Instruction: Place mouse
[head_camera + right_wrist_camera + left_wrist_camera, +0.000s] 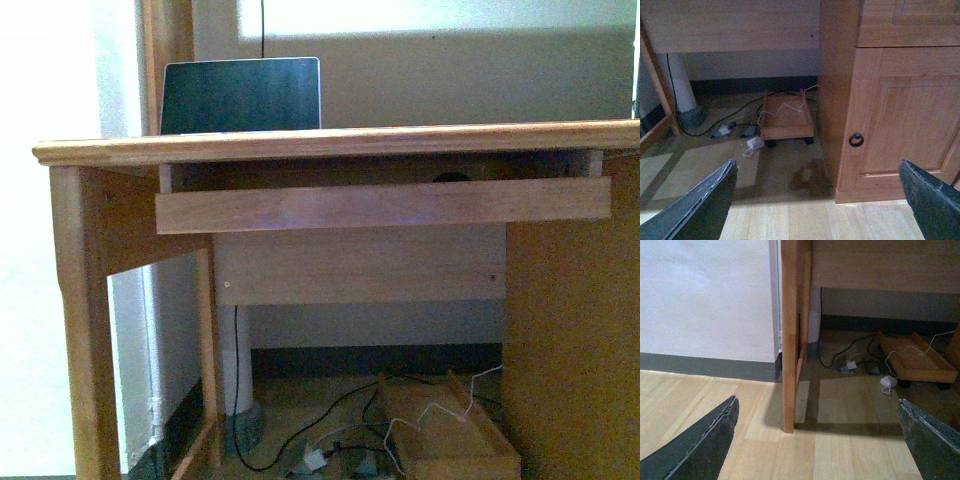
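A small dark rounded top, which looks like the mouse, shows just above the front board of the pull-out tray under the wooden desk top; most of it is hidden. A dark laptop stands open on the desk. Neither arm shows in the front view. My left gripper is open and empty, low over the wood floor by the desk's left leg. My right gripper is open and empty, low over the floor facing the desk's cabinet door.
Under the desk lie a low wooden wheeled board, black and white cables with adapters and a white pipe. The cabinet door has a ring handle. A white wall is left of the desk.
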{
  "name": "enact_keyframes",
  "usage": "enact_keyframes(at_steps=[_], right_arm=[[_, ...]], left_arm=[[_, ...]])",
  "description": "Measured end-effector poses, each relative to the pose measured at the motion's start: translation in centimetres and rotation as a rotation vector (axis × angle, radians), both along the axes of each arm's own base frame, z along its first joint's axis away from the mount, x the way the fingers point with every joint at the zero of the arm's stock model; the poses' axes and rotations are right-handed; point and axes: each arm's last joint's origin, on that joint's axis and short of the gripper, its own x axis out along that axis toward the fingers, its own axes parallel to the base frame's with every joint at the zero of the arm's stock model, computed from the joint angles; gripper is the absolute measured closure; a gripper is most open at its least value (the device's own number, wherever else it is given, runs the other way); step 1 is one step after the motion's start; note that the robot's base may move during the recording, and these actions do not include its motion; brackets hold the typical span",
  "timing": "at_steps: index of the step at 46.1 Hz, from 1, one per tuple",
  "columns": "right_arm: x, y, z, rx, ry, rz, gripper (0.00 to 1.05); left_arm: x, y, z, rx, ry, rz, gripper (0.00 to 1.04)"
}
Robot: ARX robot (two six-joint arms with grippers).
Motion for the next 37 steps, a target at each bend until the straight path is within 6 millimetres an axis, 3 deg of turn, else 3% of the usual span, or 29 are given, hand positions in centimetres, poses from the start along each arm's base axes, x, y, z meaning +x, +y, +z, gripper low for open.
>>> enact_keyframes(at_steps=[37], right_arm=[[0.0,0.0,0.0,0.0,0.0,0.0,0.07]], left_arm=[[0.0,0.0,0.0,0.0,0.0,0.0,0.08]])
